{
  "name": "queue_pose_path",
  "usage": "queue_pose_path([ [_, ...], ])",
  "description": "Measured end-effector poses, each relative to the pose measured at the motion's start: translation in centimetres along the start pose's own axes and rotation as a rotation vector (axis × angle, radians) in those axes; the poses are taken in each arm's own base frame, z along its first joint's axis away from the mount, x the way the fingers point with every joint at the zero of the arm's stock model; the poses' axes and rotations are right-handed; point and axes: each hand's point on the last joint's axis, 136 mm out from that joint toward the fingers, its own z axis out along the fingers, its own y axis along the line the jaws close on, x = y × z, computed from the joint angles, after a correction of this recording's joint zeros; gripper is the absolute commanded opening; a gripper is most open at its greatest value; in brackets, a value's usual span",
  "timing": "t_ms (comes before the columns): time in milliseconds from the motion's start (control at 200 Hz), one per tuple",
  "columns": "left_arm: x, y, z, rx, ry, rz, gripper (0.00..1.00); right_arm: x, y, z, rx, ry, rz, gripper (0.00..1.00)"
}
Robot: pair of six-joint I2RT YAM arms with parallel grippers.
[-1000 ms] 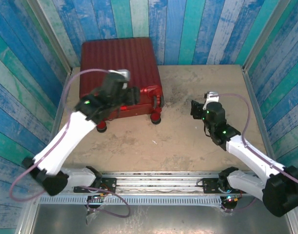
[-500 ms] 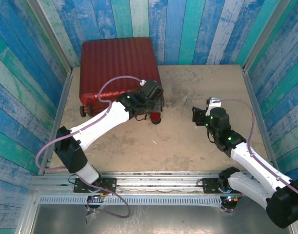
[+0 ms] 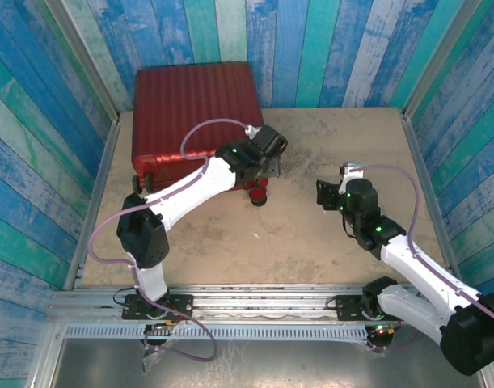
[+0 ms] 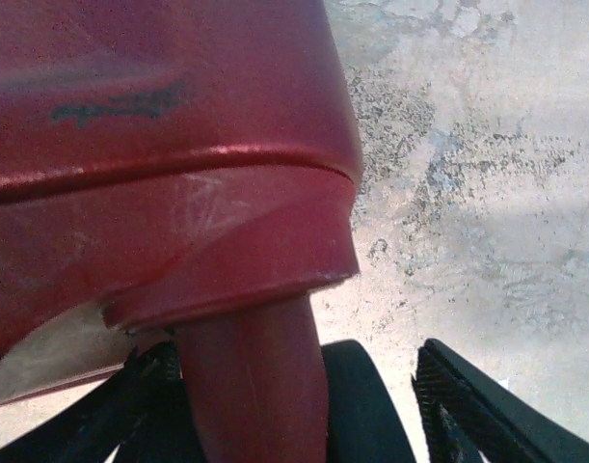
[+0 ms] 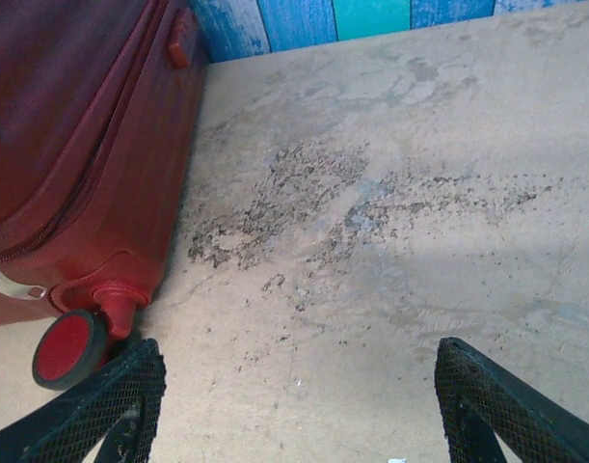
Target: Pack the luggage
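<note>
L gripper point(image 4: 292, 352): jaws apart, straddling red wheel leg point(image 4: 255, 386) at near-right corner of big dark-red ribbed hard-shell suitcase point(image 3: 194, 105) (shut, lying flat, far-left of stained beige tabletop point(image 3: 344, 137)). R gripper point(image 5: 301, 347): jaws wide, holding nothing, over tabletop, well apart from suitcase.

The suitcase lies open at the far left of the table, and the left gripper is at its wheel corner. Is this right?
No. The suitcase lies closed, not open; the top view shows its ribbed shell shut. The rest holds: far left of the table, left gripper at its wheel corner.
</note>
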Motion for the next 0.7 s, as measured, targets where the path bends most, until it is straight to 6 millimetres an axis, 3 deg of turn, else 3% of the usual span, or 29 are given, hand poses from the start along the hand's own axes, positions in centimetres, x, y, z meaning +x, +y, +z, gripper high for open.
queue_pose_path([
  [185,-0.4,0.3,0.1,-0.009,-0.008,-0.061,0.2,1.1,2.1,1.0,-0.134,-0.012,-0.055,0.74],
  [305,-0.4,0.2,0.1,0.001,-0.002,-0.066,0.0,4.9,3.1,2.4,-0.225,-0.003,-0.092,0.75],
  [451,-0.4,0.2,0.2,0.009,0.005,-0.068,0.0,9.1,5.5,4.6,-0.287,0.053,-0.183,0.76],
  [701,-0.4,0.1,0.1,0.022,0.013,-0.067,0.0,9.5,13.2,6.9,-0.425,-0.091,-0.295,0.78],
])
